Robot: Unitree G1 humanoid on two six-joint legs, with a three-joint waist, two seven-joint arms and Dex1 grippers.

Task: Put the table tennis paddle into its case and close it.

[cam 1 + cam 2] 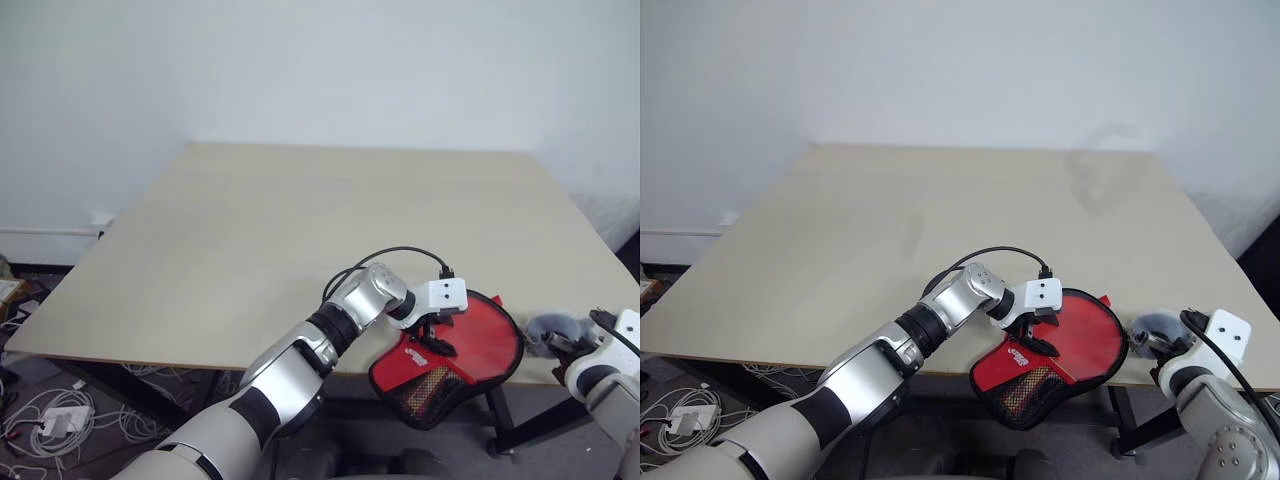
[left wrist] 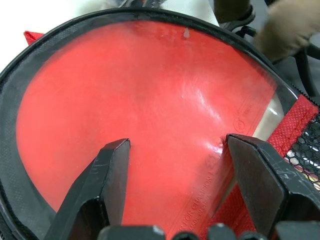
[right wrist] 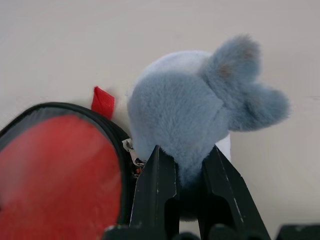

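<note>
The table [image 1: 300,230] is bare over almost its whole top — a gripper can pass freely across the far side, the middle and the left part. Only the near right edge is crowded. There the case [image 1: 455,365] hangs partly over the edge, with the left gripper [image 1: 437,335] on top of it. Just beside it, to the right, a grey plush toy [image 1: 550,332] sits by the case's zip — the right gripper [image 3: 187,172] is closed on it.

Red paddle [image 2: 150,125] lies inside the open black-trimmed case [image 1: 1025,395] overhanging the table's near edge.
</note>
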